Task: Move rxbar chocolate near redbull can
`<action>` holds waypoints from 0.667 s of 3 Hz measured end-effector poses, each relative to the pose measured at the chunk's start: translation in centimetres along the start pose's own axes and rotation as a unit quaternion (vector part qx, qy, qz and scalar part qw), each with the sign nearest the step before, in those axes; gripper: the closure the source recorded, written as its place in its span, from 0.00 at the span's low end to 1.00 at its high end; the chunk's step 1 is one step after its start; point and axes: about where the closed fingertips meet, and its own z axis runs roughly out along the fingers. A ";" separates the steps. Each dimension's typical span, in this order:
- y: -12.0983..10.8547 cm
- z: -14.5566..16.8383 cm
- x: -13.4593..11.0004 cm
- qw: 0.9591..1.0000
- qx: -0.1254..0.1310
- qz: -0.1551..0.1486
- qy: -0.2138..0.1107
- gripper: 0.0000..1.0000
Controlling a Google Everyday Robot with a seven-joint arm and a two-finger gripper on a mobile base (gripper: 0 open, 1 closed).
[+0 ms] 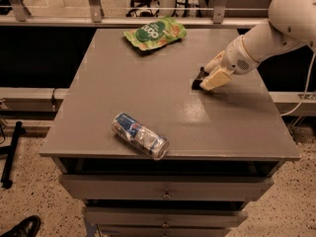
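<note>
The redbull can [139, 136], silver and blue, lies on its side near the front edge of the grey table [148, 83], left of centre. My gripper [211, 78] is low over the right side of the table, its cream fingers [217, 78] shut on the rxbar chocolate [198, 81]. Only the bar's dark end shows, at the table surface just left of the fingers. The bar is well apart from the can, up and to the right of it.
A green snack bag [154, 32] lies at the back of the table. My white arm [276, 28] reaches in from the right. Drawers [165, 189] sit under the tabletop. A rail and a gap run behind the table.
</note>
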 end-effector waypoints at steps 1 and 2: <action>1.6 -1.4 -1.5 0.999 -0.018 -0.021 -0.016 1.00; 5.5 -4.3 -3.6 0.995 -0.060 -0.064 -0.043 1.00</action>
